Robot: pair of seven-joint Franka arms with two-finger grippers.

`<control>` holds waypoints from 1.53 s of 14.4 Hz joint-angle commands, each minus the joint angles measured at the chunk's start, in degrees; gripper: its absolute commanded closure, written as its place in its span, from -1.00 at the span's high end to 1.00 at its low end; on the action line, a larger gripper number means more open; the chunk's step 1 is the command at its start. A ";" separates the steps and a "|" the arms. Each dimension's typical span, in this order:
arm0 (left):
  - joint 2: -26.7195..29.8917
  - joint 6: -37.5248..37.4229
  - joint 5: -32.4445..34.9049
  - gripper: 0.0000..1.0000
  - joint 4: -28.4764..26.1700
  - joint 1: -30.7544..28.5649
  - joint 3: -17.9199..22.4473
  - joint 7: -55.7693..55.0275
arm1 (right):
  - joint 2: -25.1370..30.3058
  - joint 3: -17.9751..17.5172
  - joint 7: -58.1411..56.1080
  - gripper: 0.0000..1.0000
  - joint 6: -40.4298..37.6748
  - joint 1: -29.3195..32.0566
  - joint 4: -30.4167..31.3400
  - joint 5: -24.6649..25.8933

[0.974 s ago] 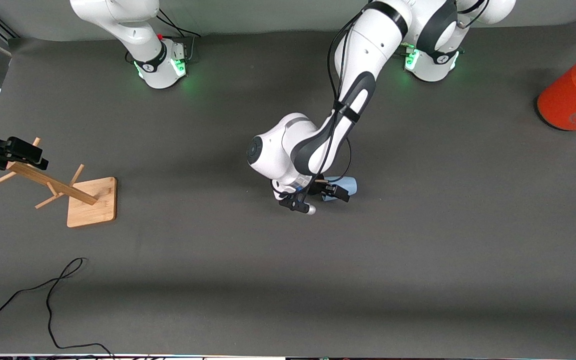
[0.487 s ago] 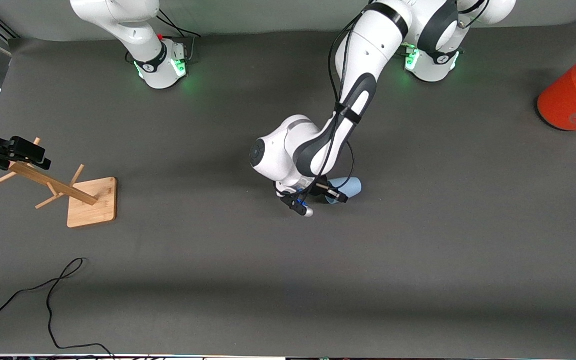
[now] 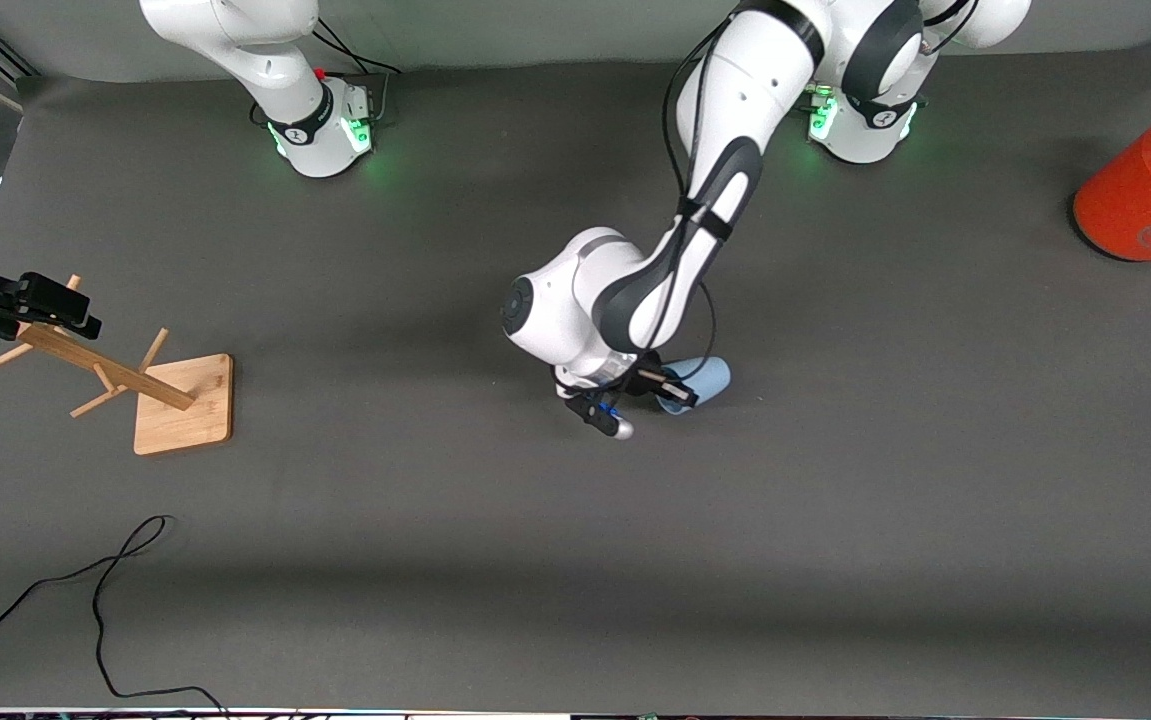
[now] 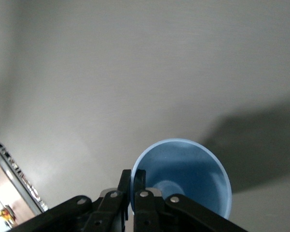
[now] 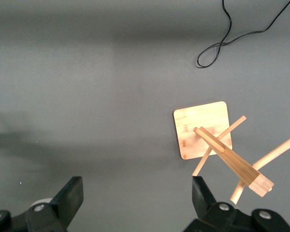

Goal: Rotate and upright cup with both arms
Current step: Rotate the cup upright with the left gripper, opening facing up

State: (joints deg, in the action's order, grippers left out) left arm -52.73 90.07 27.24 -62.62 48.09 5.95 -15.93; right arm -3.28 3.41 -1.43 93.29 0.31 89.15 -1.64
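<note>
The cup (image 3: 703, 378), a small pale blue tumbler, is on its side near the middle of the table. I cannot tell whether it still touches the mat. My left gripper (image 3: 673, 390) is shut on its rim. In the left wrist view one finger sits inside the cup (image 4: 188, 176) and the other outside, with the left gripper (image 4: 133, 182) pinching the wall. My right gripper (image 3: 60, 305) waits open over the wooden rack at the right arm's end of the table. In its wrist view the right gripper (image 5: 137, 195) has nothing between its fingers.
A wooden peg rack (image 3: 183, 402) stands on its square base (image 5: 202, 129) under the right gripper. A large orange cylinder with a grey top (image 3: 1150, 190) stands at the left arm's end. A black cable (image 3: 105, 600) loops nearer the front camera.
The left gripper's fingers have closed on the cup's rim. Hand and cup have shifted slightly toward the left arm's end. The right arm has stayed still.
</note>
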 commanded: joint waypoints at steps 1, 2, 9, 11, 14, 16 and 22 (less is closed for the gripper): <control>5.87 -2.71 -4.63 -1.00 2.40 -3.86 0.38 -2.43 | 0.82 -0.07 -0.60 1.00 0.49 0.13 0.77 -0.03; 7.54 -2.71 -7.27 -1.00 2.76 -5.09 0.46 -4.00 | 0.82 -0.07 -0.25 1.00 0.49 0.13 0.77 -0.03; 22.12 11.06 -19.25 -1.00 -7.92 -11.08 0.38 -26.56 | 0.91 -0.07 0.46 1.00 0.41 0.04 0.68 0.14; 26.26 16.60 -19.77 -1.00 -14.51 -11.17 0.37 -29.24 | 0.82 -0.07 0.55 1.00 0.14 0.04 0.59 0.23; 33.46 31.60 -22.50 -1.00 -29.87 -11.35 0.73 -36.33 | 0.47 -0.42 0.55 1.00 0.14 -0.05 0.42 0.67; 34.89 38.40 -22.24 -1.00 -35.71 -11.61 -0.15 -42.05 | 0.29 -0.34 0.46 1.00 0.14 -0.13 0.50 0.67; 30.24 46.23 -12.85 -1.00 -39.67 -13.01 -7.34 -56.47 | 0.29 -0.34 0.46 1.00 0.14 -0.49 0.50 0.67</control>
State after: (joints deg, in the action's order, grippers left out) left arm -21.87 132.38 11.13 -99.42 36.19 1.08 -67.03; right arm -3.36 3.12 -1.37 93.28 0.05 89.26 -1.64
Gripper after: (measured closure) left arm 0.943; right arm 0.000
